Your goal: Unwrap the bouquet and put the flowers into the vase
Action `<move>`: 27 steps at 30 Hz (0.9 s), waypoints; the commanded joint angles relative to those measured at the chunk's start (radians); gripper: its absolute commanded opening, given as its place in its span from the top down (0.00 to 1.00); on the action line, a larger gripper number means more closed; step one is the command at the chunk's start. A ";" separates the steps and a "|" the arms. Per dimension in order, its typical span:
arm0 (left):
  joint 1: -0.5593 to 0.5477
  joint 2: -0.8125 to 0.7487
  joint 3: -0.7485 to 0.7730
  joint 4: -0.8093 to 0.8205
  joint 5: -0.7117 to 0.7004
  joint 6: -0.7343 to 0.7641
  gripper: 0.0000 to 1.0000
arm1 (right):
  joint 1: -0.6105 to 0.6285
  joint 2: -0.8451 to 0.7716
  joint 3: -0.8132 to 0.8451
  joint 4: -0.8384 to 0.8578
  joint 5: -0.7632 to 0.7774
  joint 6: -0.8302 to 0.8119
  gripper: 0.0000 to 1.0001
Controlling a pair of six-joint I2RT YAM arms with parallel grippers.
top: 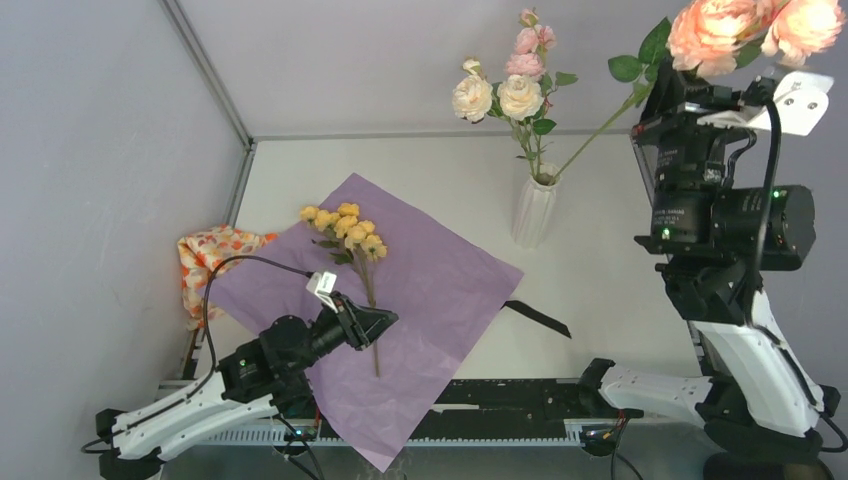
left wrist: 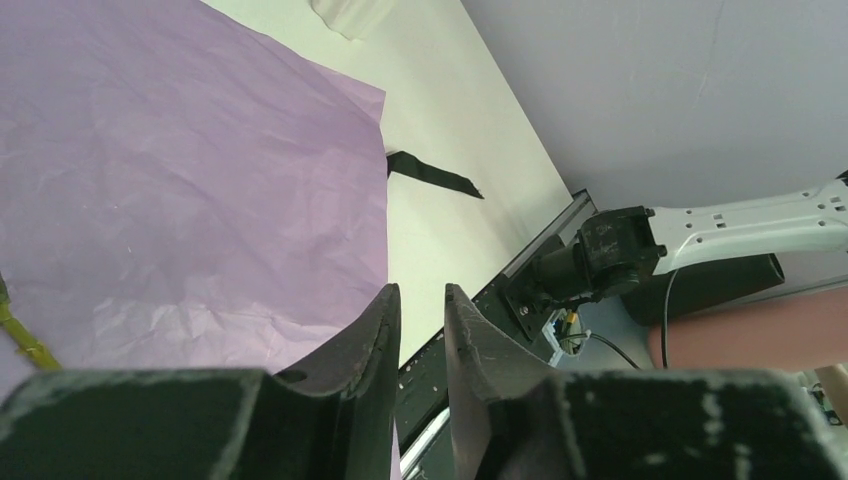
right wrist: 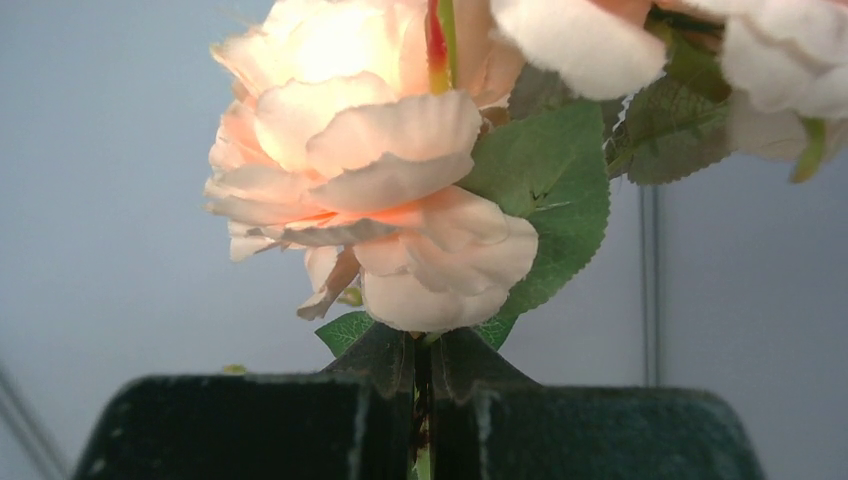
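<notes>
aloft, the right pincer (right wrist: 421, 395) clamps a peach rose (right wrist: 370, 200) by its stem.

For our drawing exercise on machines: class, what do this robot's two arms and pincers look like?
The left arm and right arm have white shells with black cylindrical joints. A thin black cable loops over each. The right carries white lettering and green lights. The left pincer and right pincer are black, with two tapered fingers each.

I see lilac paper (top: 430, 270), yellow flowers (top: 345, 225) on green stems, a black ribbon (top: 538, 318), an orange-and-white floral-patterned cloth (top: 205, 255), a white ribbed vase (top: 533, 215), cream and pink roses (top: 519, 95), and a peach-pink rose (right wrist: 370, 190) in my black right gripper (right wrist: 422, 385).
</notes>
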 commanded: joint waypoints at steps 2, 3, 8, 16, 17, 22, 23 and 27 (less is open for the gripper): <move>-0.007 -0.022 -0.019 0.018 -0.017 -0.006 0.73 | -0.138 0.100 0.142 -0.059 -0.088 0.062 1.00; -0.007 -0.025 -0.021 0.015 -0.016 -0.006 0.73 | -0.160 0.116 0.161 -0.080 -0.106 0.087 1.00; -0.007 -0.036 -0.030 0.009 -0.021 -0.004 0.74 | -0.261 0.172 0.201 -0.164 -0.180 0.201 1.00; -0.006 -0.031 -0.023 -0.003 -0.031 0.008 0.74 | -0.363 0.211 0.177 -0.246 -0.271 0.339 1.00; -0.007 -0.029 -0.023 -0.003 -0.032 0.009 0.74 | -0.374 0.208 0.163 -0.243 -0.280 0.349 1.00; -0.007 -0.012 -0.017 -0.003 -0.035 0.016 0.75 | -0.428 0.206 0.080 -0.230 -0.327 0.397 1.00; -0.007 -0.008 -0.015 -0.003 -0.035 0.016 0.75 | -0.438 0.209 0.068 -0.230 -0.335 0.402 1.00; -0.007 0.005 -0.016 0.010 -0.033 0.016 0.75 | -0.481 0.216 0.019 -0.229 -0.363 0.433 1.00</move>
